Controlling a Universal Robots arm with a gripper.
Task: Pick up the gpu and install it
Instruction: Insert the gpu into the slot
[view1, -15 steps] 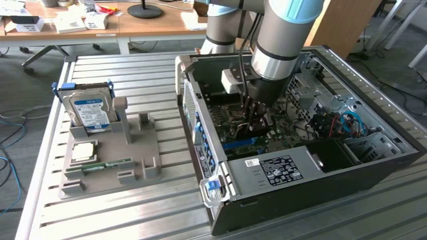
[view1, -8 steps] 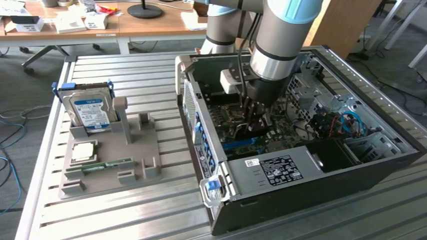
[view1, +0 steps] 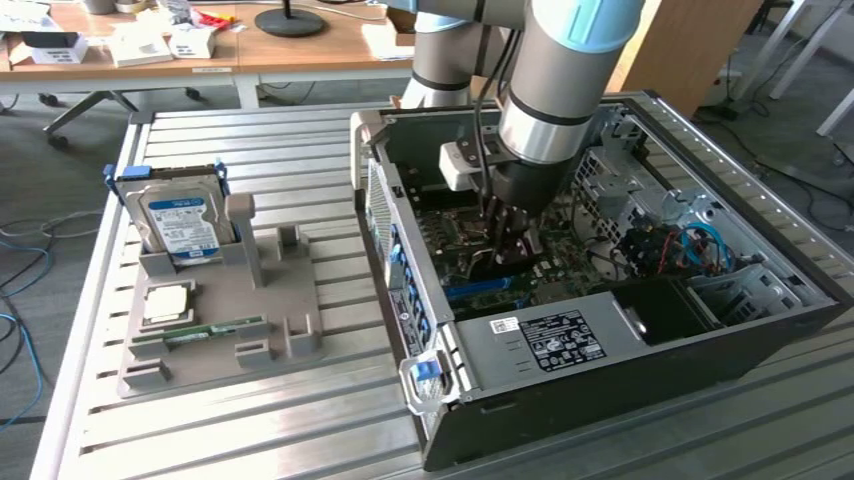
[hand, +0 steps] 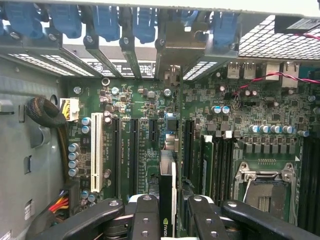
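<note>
Tool clamped on gpu, card edge-on over motherboard slots. Risk: edge misaligned with slot, jams on neighbouring parts; tilt in grip bends contacts.

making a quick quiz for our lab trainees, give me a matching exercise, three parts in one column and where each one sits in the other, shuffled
1 gpu
2 hard drive
3 memory stick

a standing upright in the grey holder
b inside the computer case, in the gripper
c set on its long edge in the grey holder

Pairs: 1-b, 2-a, 3-c
</note>
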